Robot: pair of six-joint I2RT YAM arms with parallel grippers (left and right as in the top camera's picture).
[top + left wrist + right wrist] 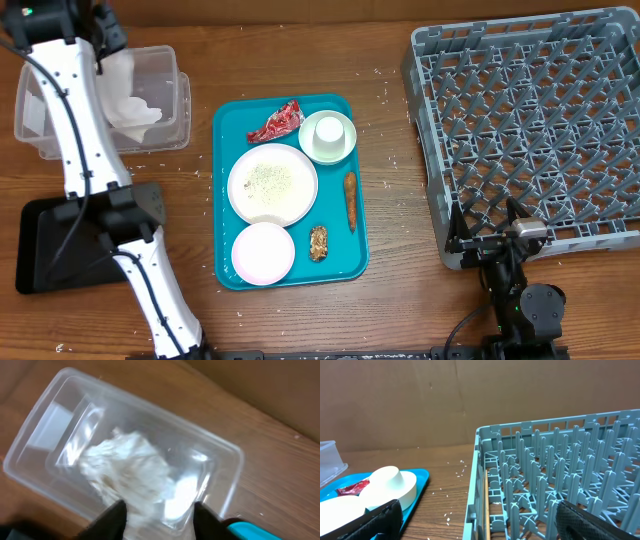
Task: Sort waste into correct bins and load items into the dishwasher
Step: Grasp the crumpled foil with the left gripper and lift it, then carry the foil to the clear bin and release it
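Napkin [125, 467] is in the tub [165, 70] at the table's far-left corner. It lies crumpled on the tub floor, with one end reaching up between the fingers of your left gripper [159, 512]. Those jaws stand part-way apart, one finger on either side of that end. It looks let go to me, but the wrist view doesn't show whether a pad touches paper. Lift straight up before you traverse, or you may drag it over the rim.

Right gripper [477, 512]: jaws wide, nothing between them, parked low at the near-left corner of the rack [530, 130].

Next waste, my call: the wrapper [277, 122]. It sits at the far edge of the teal tray [345, 255], left of the cup [328, 137] and just beyond the plate [272, 183]. From your left jaws it lies to the right and nearer you. Its long axis runs diagonally, near-left to far-right — turn the wrist so the fingers close across it, not along it. The left arm is the nearer one; the right would have to reach across the whole tray.

Risk as I see it: the foil lies flat, close to the cup, so come down on the end away from the cup.
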